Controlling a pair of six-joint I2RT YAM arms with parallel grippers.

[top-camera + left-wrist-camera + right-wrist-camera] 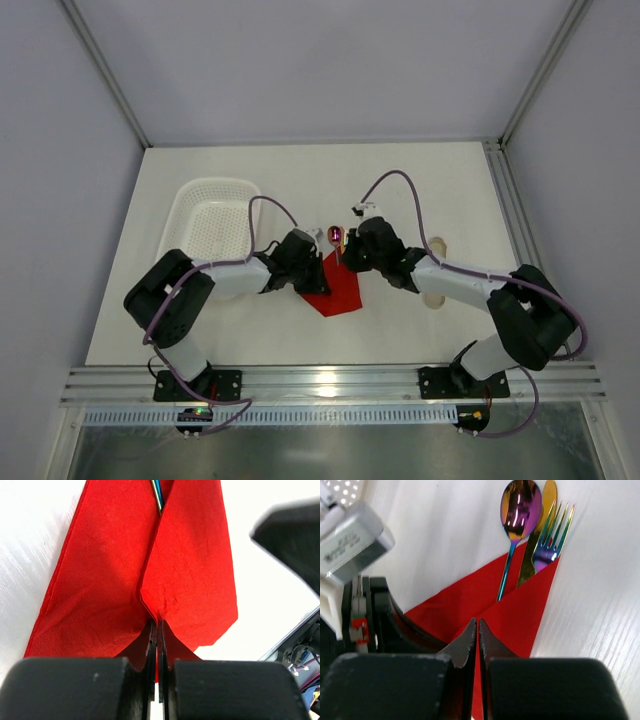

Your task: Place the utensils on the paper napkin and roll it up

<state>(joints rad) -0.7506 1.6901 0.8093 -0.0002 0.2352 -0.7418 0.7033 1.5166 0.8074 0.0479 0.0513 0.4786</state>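
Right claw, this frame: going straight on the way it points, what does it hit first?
The paper napkin: its folded red flap lies directly beyond the shut right claw tips, possibly already touching them; depth is unclear. Past the fold, the handle of the spoon would come next.

Right wrist view: handles of spoon [519, 511] and fork [551, 542] hidden under folded flap of napkin [517, 615]. Gold piece [547, 497] behind fork, kind unclear.
Top view: napkin partly covered by left gripper [312, 262] and right gripper [348, 252]. Fork too small to tell. Beige tray [433, 299] mostly behind right arm.
Left wrist view: napkin cut off at top edge. Only sliver of handle [157, 494] showing.
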